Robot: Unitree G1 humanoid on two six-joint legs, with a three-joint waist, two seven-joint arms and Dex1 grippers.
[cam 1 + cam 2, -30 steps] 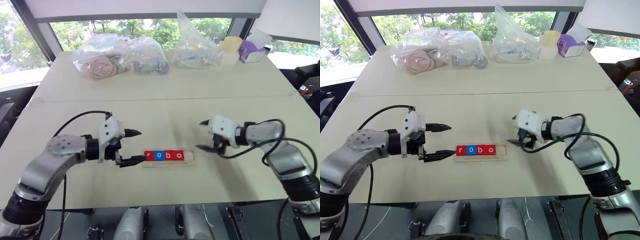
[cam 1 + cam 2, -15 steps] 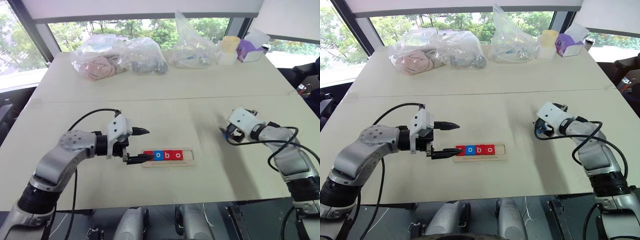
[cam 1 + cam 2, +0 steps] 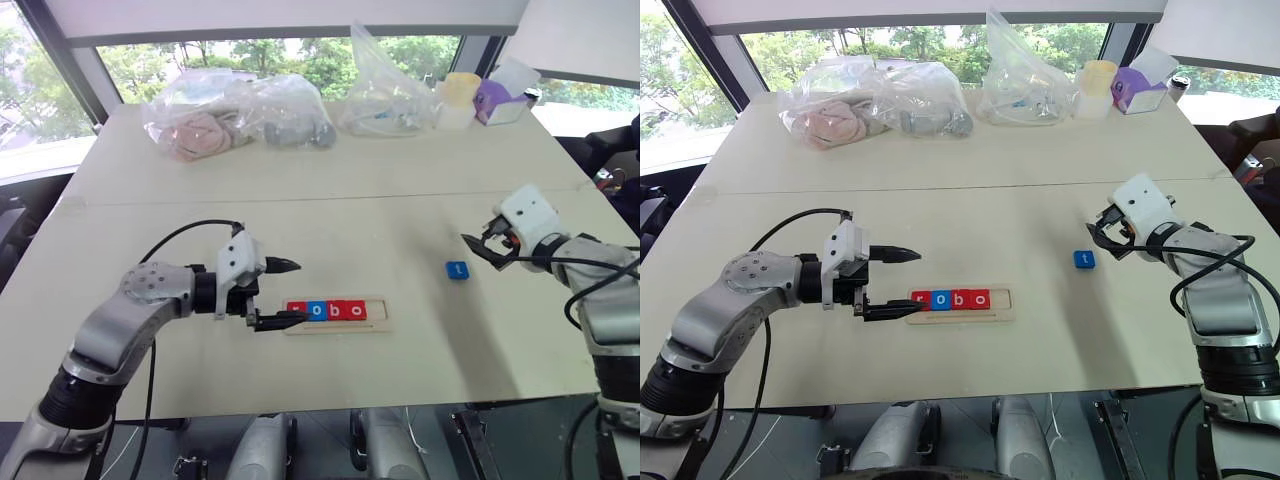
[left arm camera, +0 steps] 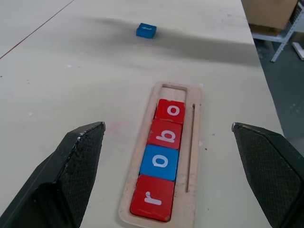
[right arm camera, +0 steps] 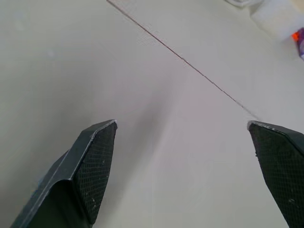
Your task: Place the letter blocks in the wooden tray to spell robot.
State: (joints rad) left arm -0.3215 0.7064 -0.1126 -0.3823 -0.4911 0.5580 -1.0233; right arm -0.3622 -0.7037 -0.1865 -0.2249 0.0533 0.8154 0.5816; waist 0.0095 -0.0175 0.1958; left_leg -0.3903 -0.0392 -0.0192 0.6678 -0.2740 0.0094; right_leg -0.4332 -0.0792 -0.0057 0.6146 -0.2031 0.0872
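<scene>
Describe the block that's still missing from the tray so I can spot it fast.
Start at the wooden tray near the table's front edge, holding four blocks that spell r-o-b-o. Look toward the right pincer: the t block lies alone on the bare table between them. It is blue, with a white t, and sits outside the tray.

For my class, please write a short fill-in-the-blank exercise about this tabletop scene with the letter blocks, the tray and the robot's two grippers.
1. The wooden tray holds ____ letter blocks.
2. The blue block lying loose on the table bears the letter ____.
3. The tray's one empty slot is at the end nearer the robot's ____ arm.
4. The left gripper and the right gripper both have their fingers ____.

Missing words: four; t; right; open
</scene>
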